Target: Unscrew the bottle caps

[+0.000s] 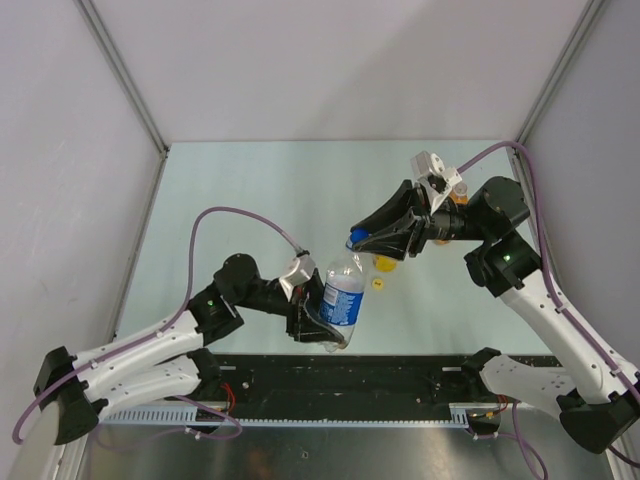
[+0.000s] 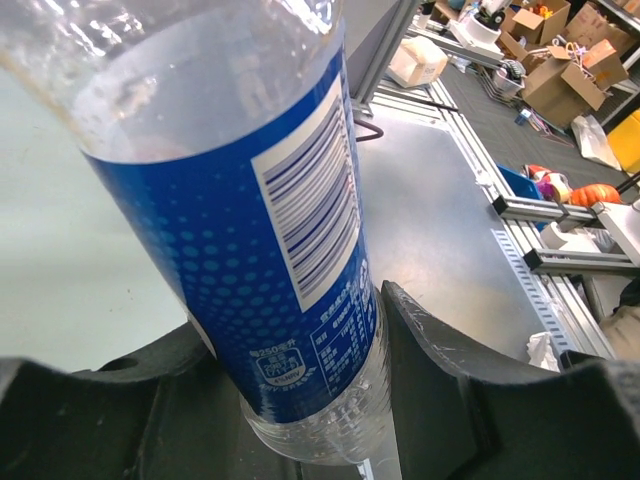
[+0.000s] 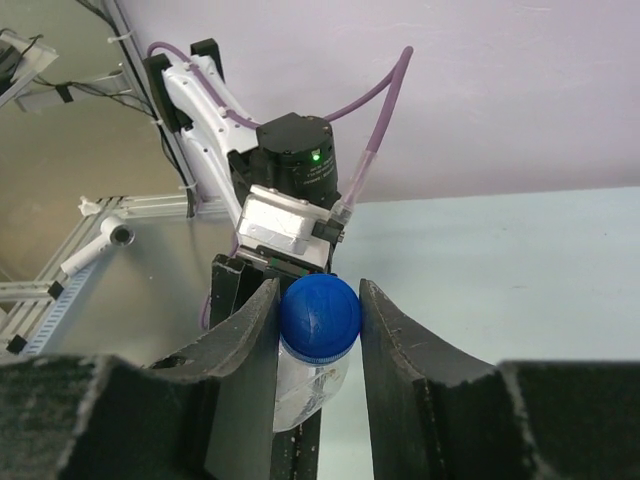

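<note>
The clear bottle (image 1: 341,298) with a blue label is held tilted above the table, my left gripper (image 1: 312,312) shut round its lower body. In the left wrist view the bottle (image 2: 250,220) fills the space between the black fingers (image 2: 450,380) of the left gripper (image 2: 300,400). My right gripper (image 1: 362,240) is shut on its blue cap (image 1: 357,237). The right wrist view shows the blue cap (image 3: 320,313) touched on both sides inside the right gripper (image 3: 320,318). A yellow bottle (image 1: 386,264) sits partly hidden under the right gripper, and a loose yellow cap (image 1: 378,283) lies beside it.
An orange bottle (image 1: 460,196) stands behind the right arm's wrist, mostly hidden. A black rail (image 1: 400,375) runs along the table's near edge. Enclosure walls with metal posts (image 1: 120,70) close the sides and the back.
</note>
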Robot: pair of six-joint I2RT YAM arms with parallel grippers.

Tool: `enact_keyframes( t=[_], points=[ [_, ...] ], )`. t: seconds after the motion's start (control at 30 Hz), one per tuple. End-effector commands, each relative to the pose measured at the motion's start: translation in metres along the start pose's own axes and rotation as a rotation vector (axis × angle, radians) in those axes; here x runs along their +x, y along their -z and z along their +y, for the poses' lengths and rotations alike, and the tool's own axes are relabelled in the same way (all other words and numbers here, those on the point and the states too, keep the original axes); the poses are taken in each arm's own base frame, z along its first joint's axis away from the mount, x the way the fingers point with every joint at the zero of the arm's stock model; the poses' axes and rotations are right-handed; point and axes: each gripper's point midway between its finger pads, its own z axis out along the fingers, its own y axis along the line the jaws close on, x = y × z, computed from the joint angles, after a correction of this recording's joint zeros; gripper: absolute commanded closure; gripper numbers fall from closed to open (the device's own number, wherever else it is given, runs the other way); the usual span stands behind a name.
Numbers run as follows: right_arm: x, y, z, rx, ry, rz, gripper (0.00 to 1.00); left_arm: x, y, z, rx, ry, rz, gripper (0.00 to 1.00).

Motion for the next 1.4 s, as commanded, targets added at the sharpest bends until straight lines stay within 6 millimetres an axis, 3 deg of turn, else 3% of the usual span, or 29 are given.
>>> enact_keyframes(
  t=[0.0, 0.23, 0.43, 0.63, 0.8, 0.9, 1.1, 1.23, 1.37],
  points=[
    [-0.021, 0.003, -0.01, 0.091, 0.036, -0.075, 0.85, -0.006, -0.002, 0.003, 0.014, -0.069, -0.021, 0.73],
    [-0.039, 0.01, -0.021, 0.204, 0.049, -0.146, 0.85, 0.003, -0.003, 0.009, 0.0, -0.053, 0.001, 0.73],
    [-0.041, 0.016, -0.025, 0.255, 0.042, -0.178, 0.84, 0.003, -0.002, 0.016, -0.042, -0.052, -0.002, 0.73],
    [-0.023, 0.022, -0.032, 0.309, 0.02, -0.123, 0.83, 0.0, 0.01, 0.053, -0.286, -0.041, -0.024, 0.88],
    [0.018, 0.025, -0.038, 0.328, -0.06, -0.007, 0.83, -0.008, 0.038, 0.087, -0.565, -0.053, -0.065, 0.92],
    [0.039, 0.027, -0.041, 0.335, -0.097, 0.042, 0.82, -0.016, 0.059, 0.094, -0.689, -0.073, -0.131, 0.92],
    [0.087, 0.029, -0.053, 0.364, -0.161, 0.154, 0.82, -0.036, 0.094, 0.083, -0.794, -0.11, -0.297, 0.86],
    [0.136, 0.023, -0.069, 0.418, -0.249, 0.277, 0.82, -0.045, 0.104, 0.07, -0.789, -0.13, -0.355, 0.83],
    [0.193, 0.017, -0.085, 0.48, -0.355, 0.423, 0.82, -0.04, 0.106, 0.07, -0.799, -0.12, -0.342, 0.83]
  ],
)
